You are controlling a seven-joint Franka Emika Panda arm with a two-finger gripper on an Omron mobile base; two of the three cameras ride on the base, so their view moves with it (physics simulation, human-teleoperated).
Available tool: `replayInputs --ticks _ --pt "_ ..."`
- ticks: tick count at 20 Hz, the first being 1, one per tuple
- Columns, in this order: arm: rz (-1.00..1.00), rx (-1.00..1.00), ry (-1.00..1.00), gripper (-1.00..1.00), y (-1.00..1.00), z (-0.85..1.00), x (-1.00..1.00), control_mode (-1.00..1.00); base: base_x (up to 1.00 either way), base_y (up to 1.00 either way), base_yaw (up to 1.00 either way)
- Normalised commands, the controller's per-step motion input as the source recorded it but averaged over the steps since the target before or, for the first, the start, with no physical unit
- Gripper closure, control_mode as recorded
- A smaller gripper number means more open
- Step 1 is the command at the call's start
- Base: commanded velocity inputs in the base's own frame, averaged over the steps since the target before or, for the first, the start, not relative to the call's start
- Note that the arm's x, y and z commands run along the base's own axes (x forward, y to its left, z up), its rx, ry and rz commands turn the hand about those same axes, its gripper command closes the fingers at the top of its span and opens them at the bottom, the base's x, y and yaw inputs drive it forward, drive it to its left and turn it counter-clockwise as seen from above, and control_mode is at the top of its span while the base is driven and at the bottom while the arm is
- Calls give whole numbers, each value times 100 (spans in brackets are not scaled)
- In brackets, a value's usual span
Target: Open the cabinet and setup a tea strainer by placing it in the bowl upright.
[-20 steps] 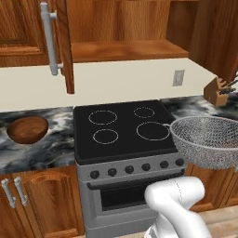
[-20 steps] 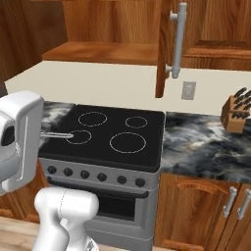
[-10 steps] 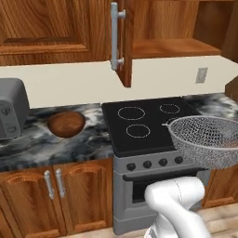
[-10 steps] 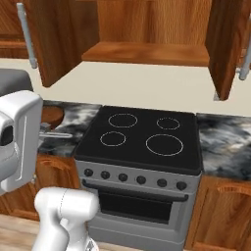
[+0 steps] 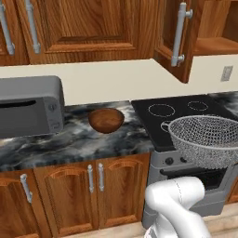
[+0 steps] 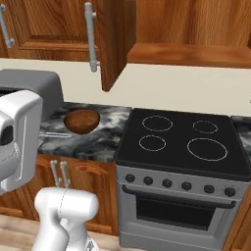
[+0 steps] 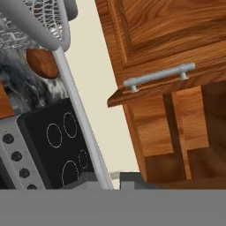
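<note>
Gripper clamped on the tea strainer's long handle.
Its mesh basket hangs empty in front of the stove; the empty bowl sits on the counter, well apart, left of the open cabinet.

Bench: dark marbled grey-black top over wooden base cabinets, running left of black stove. Grey toaster-like appliance sits on bench at far left, against wall. Bowl, reddish-brown wood, rests directly on bench between appliance and stove, apart from both. From right base view, bowl sits on bench near stove's left edge.
</note>
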Motion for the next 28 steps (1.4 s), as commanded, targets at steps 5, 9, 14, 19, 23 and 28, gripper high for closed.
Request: replayInputs --ticks 5,9,14,19,23,28 --pt "0 0 0 100 0 0 0 100 0 69 -7" --pt "0 0 0 100 0 0 0 100 1 57 -13" --pt "0 0 0 100 0 0 0 100 9 55 -18" --pt "0 0 0 100 0 0 0 100 12 60 -27" --pt "0 0 0 100 0 0 0 100 16 56 -33" --pt "0 0 0 100 0 0 0 100 21 48 -42"
